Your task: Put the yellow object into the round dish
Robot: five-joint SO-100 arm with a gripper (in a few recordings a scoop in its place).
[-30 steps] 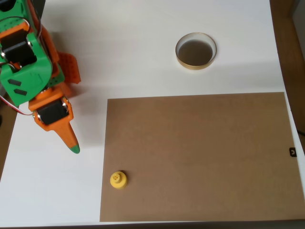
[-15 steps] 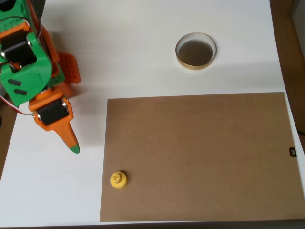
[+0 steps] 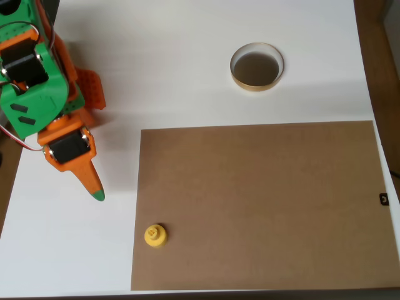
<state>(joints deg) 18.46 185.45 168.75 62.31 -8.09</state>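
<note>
The yellow object (image 3: 155,235) stands upright on the near left edge of the brown board (image 3: 262,206), its knob facing up. The round dish (image 3: 257,67), with a tan-gold rim and a dark inside, sits on the white table at the back, right of centre, and holds nothing. My orange and green gripper (image 3: 95,192) hangs over the white table at the left, its green-tipped point aimed down and to the right. Its fingers look pressed together into one point, with nothing between them. The point is well up and left of the yellow object, not touching it.
The white table (image 3: 175,56) ends at its right edge (image 3: 365,75), where a wooden surface begins. A small black item (image 3: 384,199) lies at the board's right edge. The arm's green body (image 3: 31,94) fills the upper left corner.
</note>
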